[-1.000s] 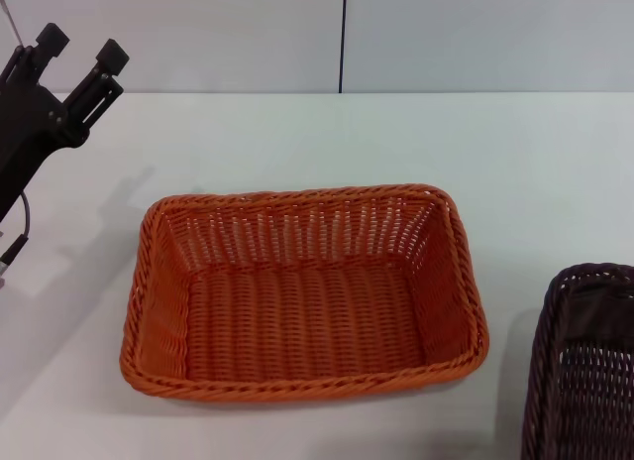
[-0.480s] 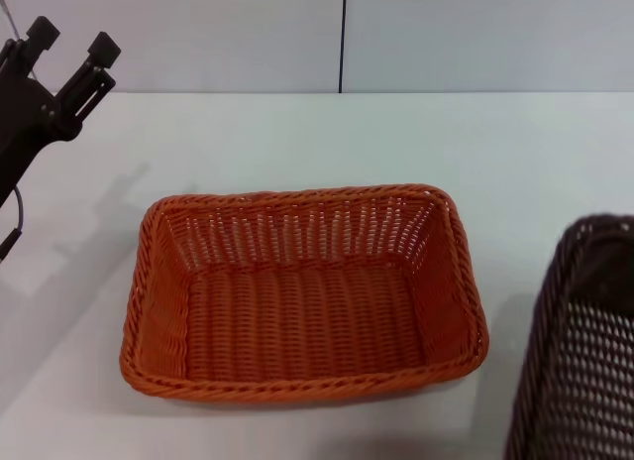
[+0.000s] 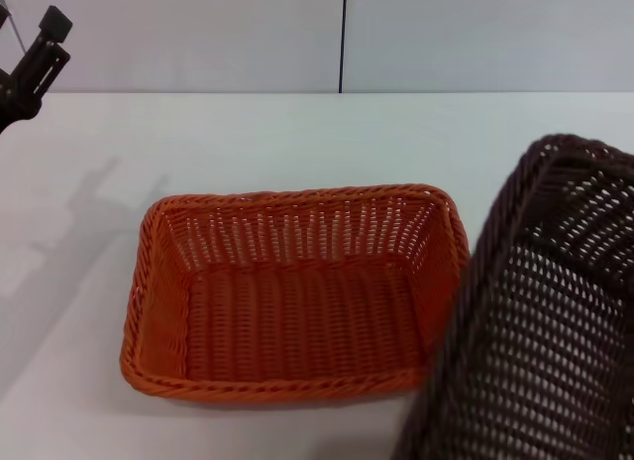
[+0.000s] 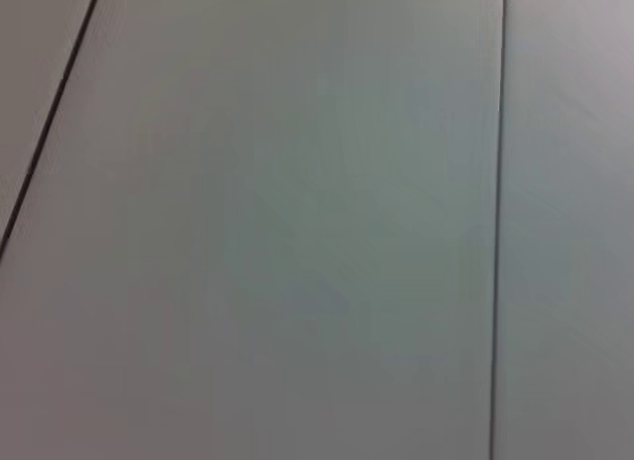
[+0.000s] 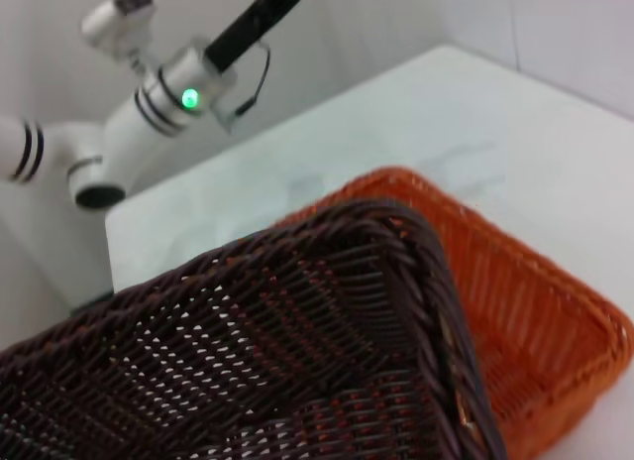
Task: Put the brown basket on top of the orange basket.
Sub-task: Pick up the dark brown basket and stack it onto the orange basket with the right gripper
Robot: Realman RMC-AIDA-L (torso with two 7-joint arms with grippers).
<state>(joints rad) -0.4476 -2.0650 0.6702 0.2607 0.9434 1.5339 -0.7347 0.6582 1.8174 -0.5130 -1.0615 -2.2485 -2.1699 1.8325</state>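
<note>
The brown basket (image 3: 540,321) hangs tilted in the air at my right, its near corner overlapping the right edge of the orange basket (image 3: 297,291) in the head view. From my right wrist its braided rim fills the foreground, with the orange one below and beyond. My right pincer itself shows in no view, so I cannot tell how its fingers sit — I judge it carries the basket, since nothing else holds it up. The orange basket sits flat on the white table (image 3: 297,133), open side up and empty. My left pincer (image 3: 45,39) is raised at the far left edge, well apart; it is open. The lift is still going on — what remains after it is centring, levelling and lowering the brown basket.
</note>
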